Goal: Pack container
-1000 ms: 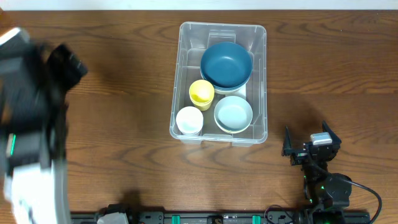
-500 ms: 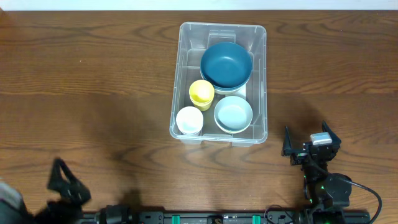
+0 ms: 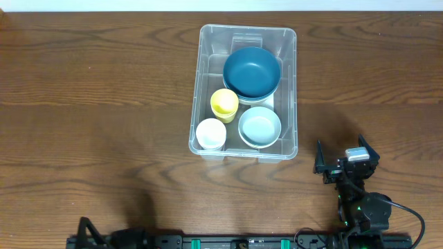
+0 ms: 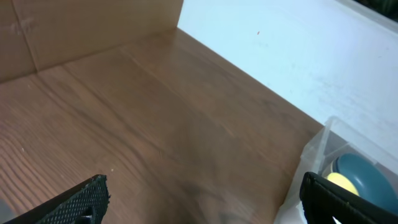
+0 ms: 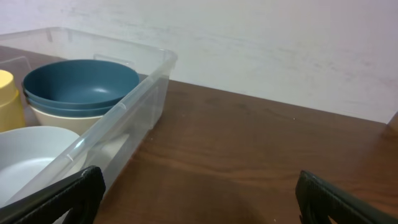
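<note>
The container (image 3: 199,83) is a clear plastic bin at the table's middle. It holds a dark blue bowl (image 3: 252,70) stacked on a cream bowl, a yellow cup (image 3: 224,102), a white cup (image 3: 210,133) and a light blue bowl (image 3: 259,126). My right gripper (image 3: 342,153) is open and empty above the table, to the right of the bin's near corner. Its wrist view shows the open jaws (image 5: 199,205) with the bin (image 5: 127,115) to the left. My left gripper (image 4: 205,205) is open and empty over bare wood, with the bin's corner (image 4: 311,155) at right. In the overhead view only a dark tip (image 3: 86,232) shows.
A white wall (image 4: 280,43) runs behind the table's far edge. A brown cardboard panel (image 4: 74,25) stands at the far left in the left wrist view. A black rail (image 3: 235,242) lies along the table's near edge.
My left arm has swept from the upper left down to the bottom left edge, almost out of the overhead view. The right arm and the bin's contents have not moved.
</note>
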Controlling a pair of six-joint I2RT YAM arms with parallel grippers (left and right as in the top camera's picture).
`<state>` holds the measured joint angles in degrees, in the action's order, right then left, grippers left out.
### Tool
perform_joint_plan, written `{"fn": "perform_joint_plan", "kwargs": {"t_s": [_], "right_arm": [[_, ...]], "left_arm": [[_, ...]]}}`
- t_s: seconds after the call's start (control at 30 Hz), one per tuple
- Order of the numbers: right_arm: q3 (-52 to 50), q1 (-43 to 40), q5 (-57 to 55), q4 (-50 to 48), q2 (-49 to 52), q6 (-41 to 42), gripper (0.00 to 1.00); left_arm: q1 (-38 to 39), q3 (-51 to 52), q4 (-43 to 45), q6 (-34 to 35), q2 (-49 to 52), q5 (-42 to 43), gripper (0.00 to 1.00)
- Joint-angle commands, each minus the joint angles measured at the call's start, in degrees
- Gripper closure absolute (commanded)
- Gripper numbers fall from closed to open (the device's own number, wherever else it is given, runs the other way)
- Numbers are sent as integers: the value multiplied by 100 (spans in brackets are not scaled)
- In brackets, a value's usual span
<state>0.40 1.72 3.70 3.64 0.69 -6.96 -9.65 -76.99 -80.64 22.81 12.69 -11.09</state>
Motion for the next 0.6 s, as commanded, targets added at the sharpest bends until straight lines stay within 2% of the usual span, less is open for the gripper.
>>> {"fn": "perform_joint_plan", "kwargs": {"t_s": [0.0, 0.13, 0.27, 0.57], "right_arm": [[-9, -31, 63, 22, -37, -59, 1], [-9, -31, 63, 22, -37, -59, 1], [-9, -31, 63, 22, -37, -59, 1], [-9, -31, 63, 22, -37, -59, 1]], "left_arm": [[-15, 562, 98, 199, -345, 13, 2], [-13, 1353, 638, 326, -754, 13, 2], [-13, 2284, 1624, 326, -1088, 15, 2], [-4, 3862, 3497, 704, -1222, 20, 2]]}}
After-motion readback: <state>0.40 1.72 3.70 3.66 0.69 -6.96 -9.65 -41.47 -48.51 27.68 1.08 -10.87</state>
